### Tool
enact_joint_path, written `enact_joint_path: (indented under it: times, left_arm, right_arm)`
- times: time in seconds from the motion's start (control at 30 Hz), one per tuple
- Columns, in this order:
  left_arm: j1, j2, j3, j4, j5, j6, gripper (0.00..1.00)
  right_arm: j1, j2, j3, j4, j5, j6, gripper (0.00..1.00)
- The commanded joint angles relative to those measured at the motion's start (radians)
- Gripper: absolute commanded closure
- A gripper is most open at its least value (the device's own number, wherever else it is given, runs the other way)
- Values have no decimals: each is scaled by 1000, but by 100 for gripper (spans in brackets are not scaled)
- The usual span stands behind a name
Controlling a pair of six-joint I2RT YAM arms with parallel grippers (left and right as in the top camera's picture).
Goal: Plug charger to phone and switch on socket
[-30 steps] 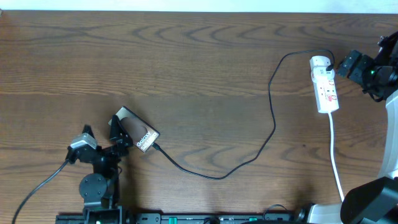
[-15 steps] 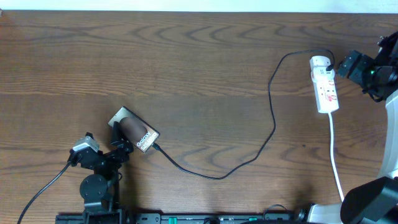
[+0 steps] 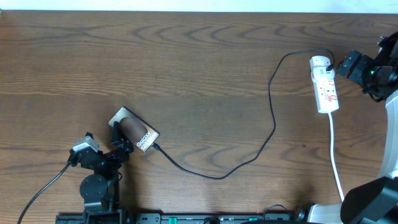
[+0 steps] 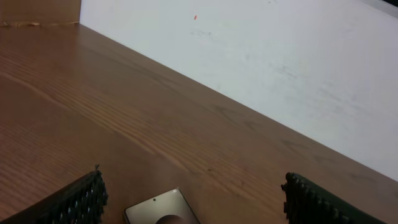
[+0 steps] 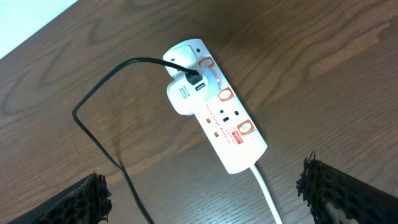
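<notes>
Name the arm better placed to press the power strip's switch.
Right. The right gripper hovers open beside the power strip; the left gripper sits far off by the phone.

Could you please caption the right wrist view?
Open right gripper faces the power strip, charger cable plugged into its white adapter.

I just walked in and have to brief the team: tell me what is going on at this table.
The charger appears plugged into the phone. The left gripper hovers open by the phone, holding nothing. The charger runs across to the socket, and the right gripper hangs open beside the socket, touching nothing. Whether the socket is switched on cannot be told.
</notes>
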Motion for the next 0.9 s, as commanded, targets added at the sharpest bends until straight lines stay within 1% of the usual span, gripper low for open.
enact_joint_path:
  times: [0.0, 0.37, 0.43, 0.57, 0.6, 0.63, 0.67, 0.83, 0.87]
  left_arm:
    - [5, -6, -11, -49, -17, 13, 12]
    - [5, -6, -11, -49, -17, 13, 12]
    - [5, -6, -11, -49, -17, 13, 12]
    - [5, -6, -11, -49, -17, 13, 12]
    - [5, -6, -11, -49, -17, 13, 12]
    - [5, -5, -11, -49, -17, 13, 12]
    - [5, -5, -11, -49, -17, 13, 12]
    - [5, -1, -11, -49, -17, 13, 12]
    - [5, -1, -11, -49, -17, 13, 12]
  right_arm:
    - [3, 1, 3, -2, 0, 8, 1]
    - [2, -2, 3, 0, 5, 7, 1]
    - [13, -22, -14, 32, 4, 8, 1]
    - [105, -149, -156, 272, 18, 7, 1]
    - [142, -198, -221, 372, 37, 7, 1]
    - [168, -233, -269, 431, 53, 7, 1]
    - [213, -293, -356, 541, 88, 7, 1]
    - [377, -527, -707, 953, 232, 7, 1]
    - [406, -596, -805, 1047, 245, 7, 1]
